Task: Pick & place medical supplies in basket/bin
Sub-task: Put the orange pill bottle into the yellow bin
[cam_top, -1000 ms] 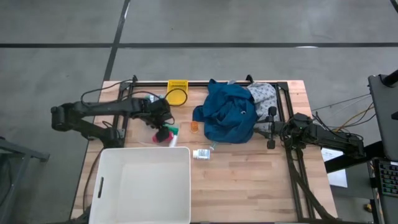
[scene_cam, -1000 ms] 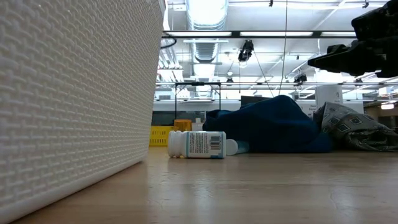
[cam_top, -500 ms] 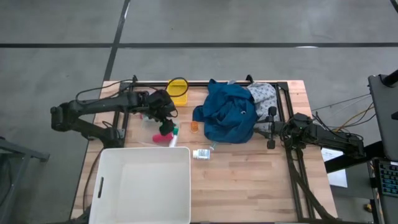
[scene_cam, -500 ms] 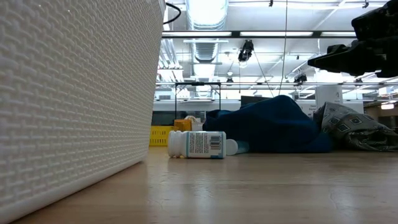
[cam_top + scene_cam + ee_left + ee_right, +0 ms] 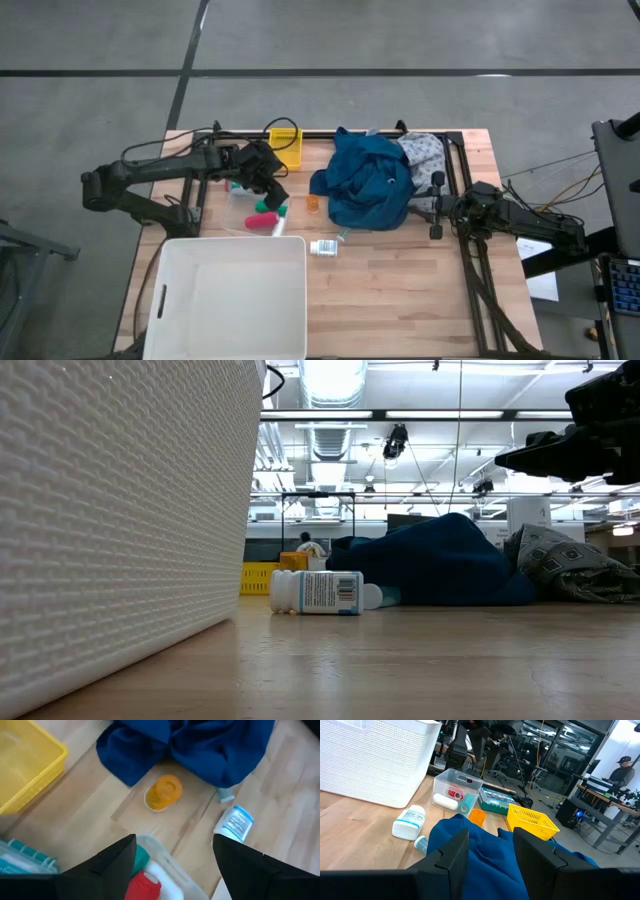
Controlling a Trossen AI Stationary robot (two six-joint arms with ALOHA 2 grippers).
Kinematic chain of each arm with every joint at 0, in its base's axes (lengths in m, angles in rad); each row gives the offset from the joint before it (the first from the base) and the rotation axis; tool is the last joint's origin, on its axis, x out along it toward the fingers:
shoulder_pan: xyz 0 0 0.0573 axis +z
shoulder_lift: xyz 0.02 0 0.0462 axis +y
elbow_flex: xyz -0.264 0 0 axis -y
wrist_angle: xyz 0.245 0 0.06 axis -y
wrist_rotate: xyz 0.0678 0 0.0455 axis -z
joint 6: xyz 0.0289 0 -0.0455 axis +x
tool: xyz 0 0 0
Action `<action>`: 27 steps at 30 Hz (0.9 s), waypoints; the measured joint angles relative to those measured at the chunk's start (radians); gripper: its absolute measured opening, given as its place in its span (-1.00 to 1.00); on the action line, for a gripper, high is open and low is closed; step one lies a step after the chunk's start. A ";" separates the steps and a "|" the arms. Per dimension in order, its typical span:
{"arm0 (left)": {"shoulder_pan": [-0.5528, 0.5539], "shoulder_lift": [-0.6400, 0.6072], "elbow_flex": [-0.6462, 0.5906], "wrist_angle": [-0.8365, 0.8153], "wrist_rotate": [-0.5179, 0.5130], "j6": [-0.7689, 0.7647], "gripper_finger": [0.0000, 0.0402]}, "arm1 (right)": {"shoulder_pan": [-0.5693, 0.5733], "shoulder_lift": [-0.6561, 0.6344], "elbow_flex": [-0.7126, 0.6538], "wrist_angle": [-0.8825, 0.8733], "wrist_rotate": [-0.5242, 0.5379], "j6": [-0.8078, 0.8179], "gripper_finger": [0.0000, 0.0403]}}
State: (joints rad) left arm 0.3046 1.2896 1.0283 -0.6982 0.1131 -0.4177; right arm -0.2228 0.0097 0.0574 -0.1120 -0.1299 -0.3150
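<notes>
White tub (image 5: 235, 296) sits nearest me at the table's front left; its woven wall (image 5: 120, 520) fills the low view's left half; nothing in it that I can see. Just past its far right corner a white bottle (image 5: 323, 247) lies on its side, apart from the tub. Next back, a clear box (image 5: 456, 792) holds red and green items; small orange bottle (image 5: 163, 792) stands beside it, near the blue garment's (image 5: 368, 180) edge. My left gripper (image 5: 264, 187) hovers over that box, fingers (image 5: 111, 862) apart, holding nothing. Grey speckled cloth (image 5: 424, 152) lies against the garment's far right side. Yellow basket (image 5: 287, 146) sits at the far edge. Right gripper (image 5: 440, 208) waits at the right side beside the garment, fingers (image 5: 451, 851) partly closed, empty.
</notes>
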 joint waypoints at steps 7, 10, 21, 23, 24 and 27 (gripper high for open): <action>0.000 0.003 -0.001 0.149 -0.013 0.096 0.32 | 0.000 0.000 0.000 0.000 0.000 0.000 -0.26; -0.012 0.003 -0.001 0.241 -0.018 0.142 0.30 | 0.000 0.000 0.000 0.000 0.000 0.000 -0.26; -0.080 0.125 -0.001 0.529 -0.140 0.317 0.29 | 0.000 -0.001 0.000 0.000 0.000 0.000 -0.26; -0.086 0.170 -0.001 0.556 -0.140 0.317 0.30 | 0.000 -0.001 0.000 0.000 0.000 0.000 -0.26; -0.088 0.191 0.001 0.558 -0.140 0.316 0.30 | 0.000 -0.001 0.000 0.000 0.000 0.000 -0.26; -0.093 0.251 0.000 0.570 -0.135 0.310 0.30 | 0.000 0.000 0.000 0.000 0.000 0.000 -0.26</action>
State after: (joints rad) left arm 0.2114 1.5402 1.0286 -0.1283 -0.0222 -0.1081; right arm -0.2226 0.0093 0.0578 -0.1117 -0.1298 -0.3153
